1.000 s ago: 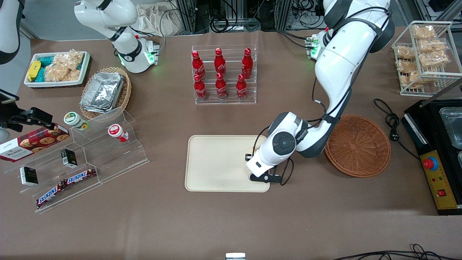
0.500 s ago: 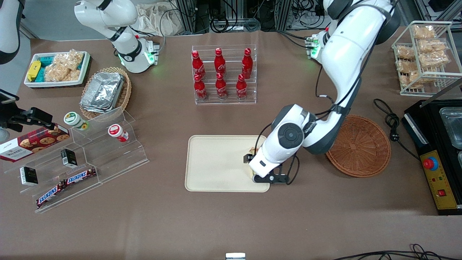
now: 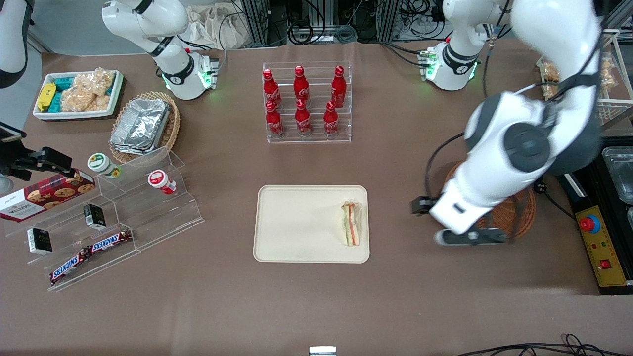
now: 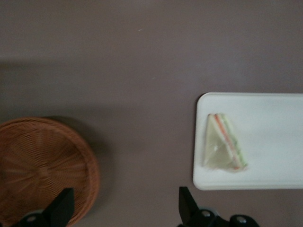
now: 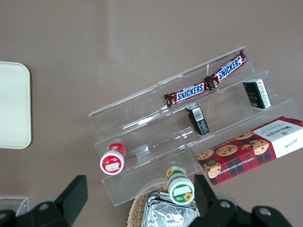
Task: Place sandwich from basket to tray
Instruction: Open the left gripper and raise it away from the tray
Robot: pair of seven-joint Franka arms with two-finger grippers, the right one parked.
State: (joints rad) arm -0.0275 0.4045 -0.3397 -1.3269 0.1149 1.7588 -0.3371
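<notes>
The sandwich [image 3: 351, 223] lies flat on the cream tray [image 3: 296, 222], at the tray's end nearest the basket, its orange and green filling edge showing. It also shows in the left wrist view [image 4: 222, 142] on the tray [image 4: 274, 137]. My left gripper [image 3: 447, 222] is raised above the brown table between the tray and the reddish-brown basket [image 3: 524, 207], which my arm partly covers. In the left wrist view the gripper [image 4: 125, 213] is open and empty, with the empty basket [image 4: 42, 165] beside one finger.
A clear rack of red cola bottles [image 3: 306, 101] stands farther from the camera than the tray. An acrylic stand with snacks [image 3: 113, 212] lies toward the parked arm's end. A wire rack of snacks [image 3: 610, 64] and a black appliance [image 3: 603, 232] lie toward the working arm's end.
My gripper has let go of the sandwich, which now lies on the tray. The gripper has risen and moved away toward the basket.
</notes>
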